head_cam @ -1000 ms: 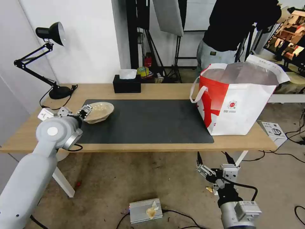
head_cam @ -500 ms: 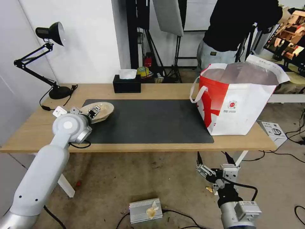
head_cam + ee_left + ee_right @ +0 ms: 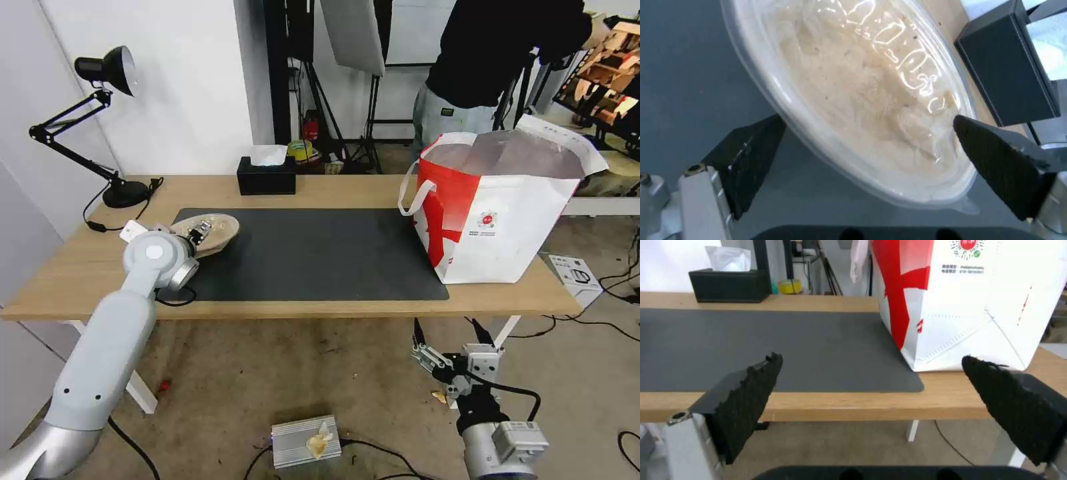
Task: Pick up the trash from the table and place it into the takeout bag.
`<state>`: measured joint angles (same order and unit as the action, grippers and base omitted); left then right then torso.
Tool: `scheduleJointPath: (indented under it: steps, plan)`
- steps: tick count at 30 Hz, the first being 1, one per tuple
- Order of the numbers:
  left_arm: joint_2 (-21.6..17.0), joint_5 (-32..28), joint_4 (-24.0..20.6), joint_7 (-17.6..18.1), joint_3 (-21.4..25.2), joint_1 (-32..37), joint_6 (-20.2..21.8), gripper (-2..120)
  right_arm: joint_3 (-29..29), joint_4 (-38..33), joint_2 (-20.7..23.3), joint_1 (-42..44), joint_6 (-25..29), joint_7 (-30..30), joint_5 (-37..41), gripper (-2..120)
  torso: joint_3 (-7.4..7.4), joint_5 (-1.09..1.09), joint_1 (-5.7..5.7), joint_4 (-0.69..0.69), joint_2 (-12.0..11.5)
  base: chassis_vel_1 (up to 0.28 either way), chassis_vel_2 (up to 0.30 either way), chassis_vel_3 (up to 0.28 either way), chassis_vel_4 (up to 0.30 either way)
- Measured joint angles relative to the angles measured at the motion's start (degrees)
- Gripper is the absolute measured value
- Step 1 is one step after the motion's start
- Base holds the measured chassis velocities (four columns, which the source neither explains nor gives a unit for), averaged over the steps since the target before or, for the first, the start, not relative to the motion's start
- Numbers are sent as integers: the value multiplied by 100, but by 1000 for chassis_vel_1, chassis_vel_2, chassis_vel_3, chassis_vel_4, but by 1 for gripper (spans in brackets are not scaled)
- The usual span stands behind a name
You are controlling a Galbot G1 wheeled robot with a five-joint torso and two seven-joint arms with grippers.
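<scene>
My left gripper (image 3: pixel 198 235) sits at the near-left corner of the dark mat (image 3: pixel 320 253), and the beige pulp bowl (image 3: pixel 212 230) lies straight ahead of it, tipped so its open face leans toward me. In the left wrist view my fingers (image 3: pixel 751 156) are spread wide and the bowl (image 3: pixel 862 100) runs on a slant between them, one pad under the outer wall, the other at the inner rim; whether either pad actually touches it I can't quite make out, so I judge the grip not yet closed. The bowl's near rim edge is the part to pinch, and my left arm is plainly the nearer one. My right gripper (image 3: pixel 451 348) is held in front of the table (image 3: pixel 67 267), above the height of its top, fingers parted and holding nothing, facing the takeout bag (image 3: pixel 497 220) that stands at the mat's right end. Between bowl and bag the mat is bare; the black tissue box (image 3: pixel 266 177) sits behind it and the desk lamp (image 3: pixel 100 120) at the far left, neither on the way. The bag's tall wall is what the bowl must clear.
</scene>
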<state>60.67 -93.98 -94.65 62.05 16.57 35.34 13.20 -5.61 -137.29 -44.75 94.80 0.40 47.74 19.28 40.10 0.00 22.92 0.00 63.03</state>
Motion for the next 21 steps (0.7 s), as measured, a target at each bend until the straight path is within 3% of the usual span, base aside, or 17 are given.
scheduleJointPath:
  steps: [15,17,21]
  plan:
    - [-46,104,283,-175,-25,-91,-47,99,0,0,0,0,0,0,0,100,0,-1,0,0,0,0,0,0,0]
    - [-37,112,322,-234,-29,-110,-93,85,0,0,0,0,0,0,0,100,0,-1,0,0,0,0,0,0,0]
    - [5,115,328,-300,-64,-129,-127,72,0,0,0,0,0,0,0,100,0,-1,0,0,0,0,0,0,0]
